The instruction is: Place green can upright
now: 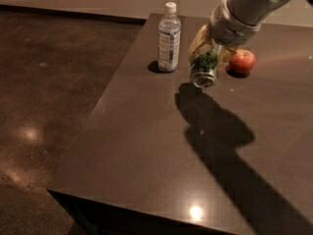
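The green can [204, 68] is dark green with pale markings and a silver end facing the camera. It hangs tilted, lifted off the dark table [146, 146], near the table's far side. My gripper [209, 50] comes down from the upper right and is shut on the can, with its pale fingers [197, 42] on either side of the can's upper part. The can's far end is hidden by the gripper.
A clear plastic water bottle [169, 38] with a white cap stands upright just left of the can. A red apple [242, 61] sits just right of it. The table's left edge drops to a dark floor [44, 106]. My arm casts a long shadow toward the front right.
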`<move>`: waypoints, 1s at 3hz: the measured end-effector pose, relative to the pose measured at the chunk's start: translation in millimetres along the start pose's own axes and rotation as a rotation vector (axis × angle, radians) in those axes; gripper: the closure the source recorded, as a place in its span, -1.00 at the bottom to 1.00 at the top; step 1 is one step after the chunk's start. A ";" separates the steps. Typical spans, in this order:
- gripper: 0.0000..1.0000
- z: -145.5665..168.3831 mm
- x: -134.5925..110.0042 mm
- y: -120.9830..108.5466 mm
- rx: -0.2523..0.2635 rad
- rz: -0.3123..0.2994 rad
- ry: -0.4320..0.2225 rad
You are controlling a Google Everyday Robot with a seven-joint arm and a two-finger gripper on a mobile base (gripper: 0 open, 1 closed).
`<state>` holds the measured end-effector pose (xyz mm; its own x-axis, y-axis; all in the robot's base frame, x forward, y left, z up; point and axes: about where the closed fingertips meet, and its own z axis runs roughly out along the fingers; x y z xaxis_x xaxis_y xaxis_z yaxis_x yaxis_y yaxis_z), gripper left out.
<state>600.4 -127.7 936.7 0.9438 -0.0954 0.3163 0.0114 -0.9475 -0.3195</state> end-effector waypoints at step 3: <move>1.00 -16.7 -12.1 -11.5 0.021 -0.239 0.166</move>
<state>583.4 -120.7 951.5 0.8466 0.0796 0.5262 0.2354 -0.9428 -0.2362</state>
